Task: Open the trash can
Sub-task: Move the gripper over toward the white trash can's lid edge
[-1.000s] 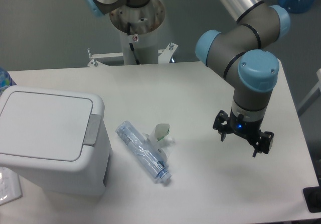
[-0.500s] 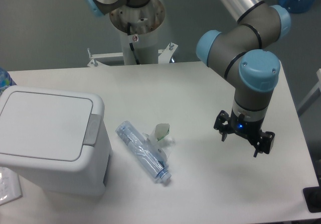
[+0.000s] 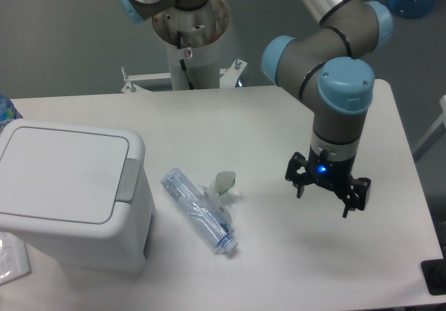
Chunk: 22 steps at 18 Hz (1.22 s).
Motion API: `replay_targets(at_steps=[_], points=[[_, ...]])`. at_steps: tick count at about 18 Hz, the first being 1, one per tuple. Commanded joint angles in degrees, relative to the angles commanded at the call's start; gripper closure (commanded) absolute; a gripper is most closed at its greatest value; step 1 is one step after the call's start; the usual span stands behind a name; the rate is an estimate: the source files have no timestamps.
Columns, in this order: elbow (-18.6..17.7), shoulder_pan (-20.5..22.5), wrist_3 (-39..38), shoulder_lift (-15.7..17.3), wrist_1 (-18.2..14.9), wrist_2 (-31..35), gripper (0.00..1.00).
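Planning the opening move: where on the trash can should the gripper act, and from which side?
Probably the grey tab on the right rim of the trash can, from above: the lid lies flat and shut, and the tab faces up, nearest the open gripper.

The trash can (image 3: 70, 192) is cut off at the left edge, its far side hidden.

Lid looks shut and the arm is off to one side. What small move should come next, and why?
Probably a sideways move toward the grey push-button tab on the large white boxy plastic trash can. Its flat lid lies closed, and the gripper, jaws apart and empty, hangs over bare table far across from it, beyond the clear crushed plastic bottle.
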Motion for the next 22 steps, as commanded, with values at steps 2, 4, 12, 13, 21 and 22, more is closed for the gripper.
replay_targets(at_steps=[2,4,12,13,21,22], points=[[0.09,-0.36,-2.37,0.79,0.26,-4.03,0.00],[0.18,-0.45,-8.07,2.37,0.26,-8.25,0.00],[-0.26,-3.17,-24.69,8.35,-0.35,-20.84,0.00],[-0.26,-3.95,-26.88,8.61,-0.35,-21.10,0.00],[-0.35,-10.20,-35.25,9.32,0.27,-22.07,0.00],[-0.44,-10.38,-35.78,9.41,0.35,-22.16,0.00]])
